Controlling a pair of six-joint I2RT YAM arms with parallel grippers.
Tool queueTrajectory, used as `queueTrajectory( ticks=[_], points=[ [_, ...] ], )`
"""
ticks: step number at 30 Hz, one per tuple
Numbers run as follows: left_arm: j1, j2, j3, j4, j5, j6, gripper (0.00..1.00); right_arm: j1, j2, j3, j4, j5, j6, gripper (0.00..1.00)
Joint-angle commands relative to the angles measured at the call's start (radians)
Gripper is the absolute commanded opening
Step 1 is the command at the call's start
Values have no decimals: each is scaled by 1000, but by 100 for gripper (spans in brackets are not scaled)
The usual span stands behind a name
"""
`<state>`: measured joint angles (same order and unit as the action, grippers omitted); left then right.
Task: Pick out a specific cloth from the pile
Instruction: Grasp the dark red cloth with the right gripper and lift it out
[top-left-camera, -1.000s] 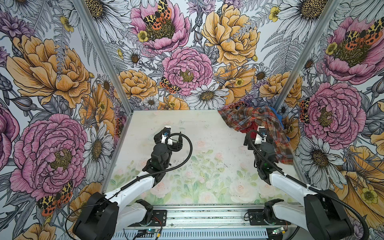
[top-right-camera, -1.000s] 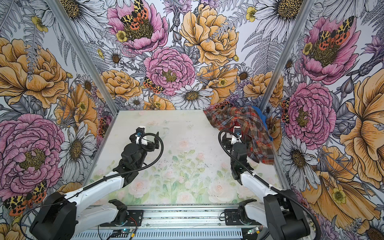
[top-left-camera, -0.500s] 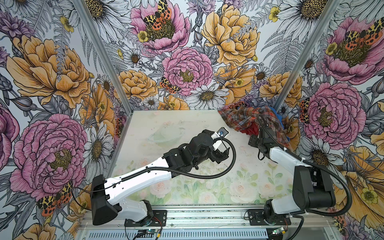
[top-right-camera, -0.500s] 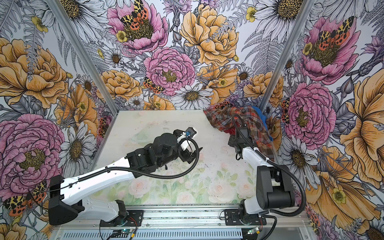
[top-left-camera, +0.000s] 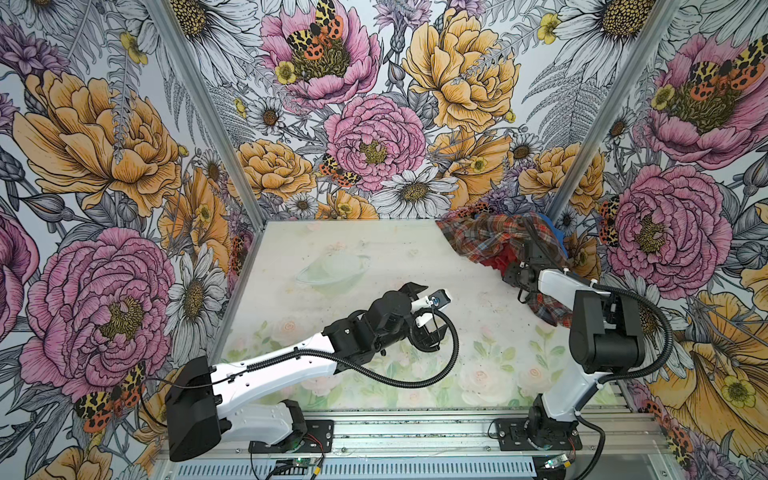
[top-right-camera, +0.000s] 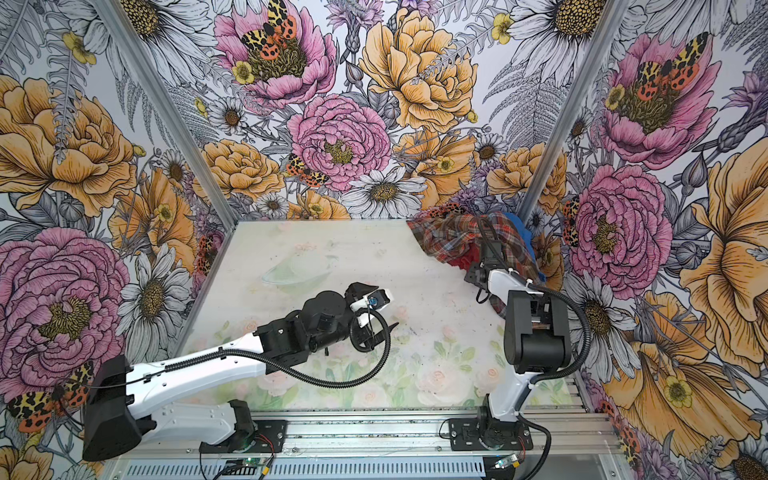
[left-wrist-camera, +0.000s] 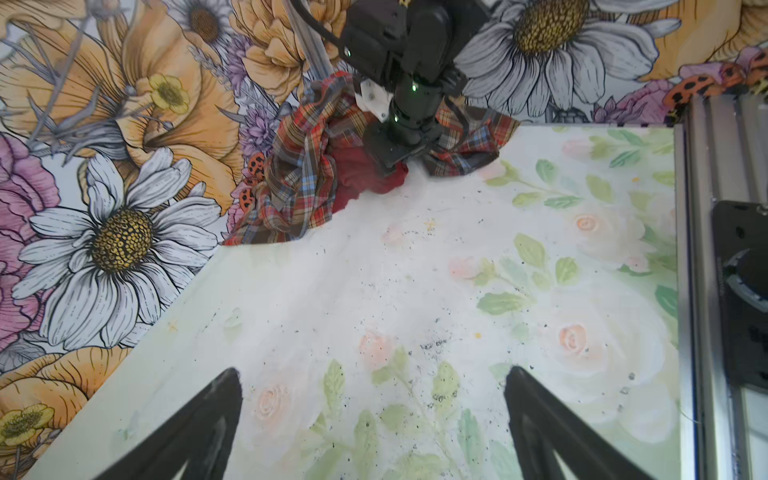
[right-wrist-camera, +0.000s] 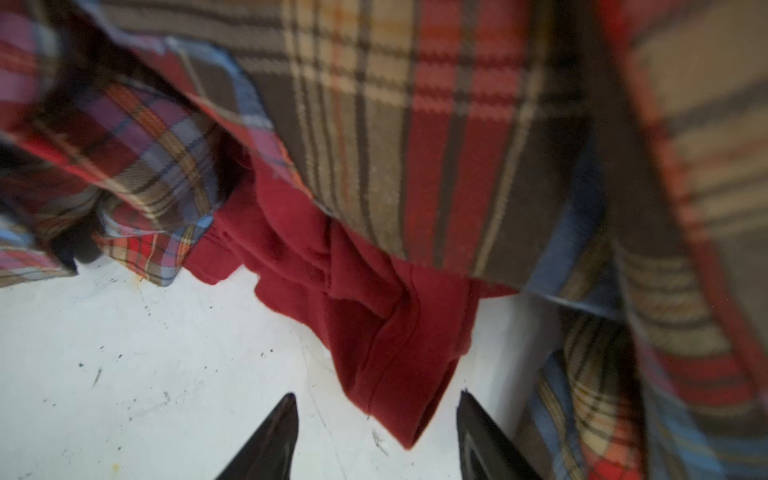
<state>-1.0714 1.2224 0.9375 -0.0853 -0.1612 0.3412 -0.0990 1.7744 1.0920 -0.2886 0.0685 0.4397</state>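
Step in hand, as we judge it: the grasp on the cloth (right-wrist-camera: 374, 316), the plain dark-red shirt, at the edge of the pile (top-left-camera: 494, 239). In the right wrist view a folded red corner pokes out from under the plaid shirt (right-wrist-camera: 415, 124) onto the white desk (right-wrist-camera: 124, 353), and that corner lies between the two fingers of the right hand (right-wrist-camera: 376, 436), near their tips. The fingers stand part-way apart with bare desk showing on both sides of the fold, so we read no grip yet. The left hand (left-wrist-camera: 374, 415) is spread wide and empty, over bare desk well apart from the pile. In a top view blue fabric (top-right-camera: 519, 226) shows at the far side of the pile. Next move, in our judgement: pinch only the red fold, not the plaid hem just beside it, then draw it away from the pile.
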Motion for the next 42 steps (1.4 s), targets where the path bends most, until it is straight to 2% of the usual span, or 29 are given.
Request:
queueTrajectory(
  ticks=[1, 5, 12, 14, 16, 18, 19, 26, 29, 32, 36, 39, 42],
  points=[
    [1, -57, -16, 132, -39, 15, 99, -21, 53, 58, -50, -51, 14, 60],
    [14, -64, -27, 160, -96, 22, 99, -38, 108, 110, -77, -104, 6, 51],
    [42, -64, -24, 162, -83, -1, 99, -44, 154, 161, -81, -154, -5, 44],
    [43, -69, -27, 163, -87, 2, 99, -44, 168, 174, -86, -171, -8, 35],
    [45, -73, -33, 170, -102, 7, 99, -44, 169, 180, -82, -176, -10, 22],
    [51, -81, -38, 180, -117, 13, 99, -41, 152, 177, -72, -161, -21, 4],
    [56, -85, -39, 182, -118, 11, 99, -39, 140, 174, -70, -148, -25, 0],
    [114, -124, -42, 197, -91, -19, 99, -41, -70, 144, -69, -170, -24, 0],
    [148, -144, -45, 206, -74, -36, 99, -45, -164, 185, -87, -192, -4, 0],
    [195, -160, -51, 217, -55, -69, 99, -46, -209, 302, -143, -201, 8, 0],
    [261, -178, -59, 235, -12, -102, 99, -44, -206, 540, -222, -235, 51, 0],
    [320, -189, -60, 243, 18, -135, 99, -32, -189, 713, -225, -299, 128, 0],
    [413, -199, -62, 259, 94, -217, 99, 23, -147, 901, -230, -366, 181, 0]
  ],
)
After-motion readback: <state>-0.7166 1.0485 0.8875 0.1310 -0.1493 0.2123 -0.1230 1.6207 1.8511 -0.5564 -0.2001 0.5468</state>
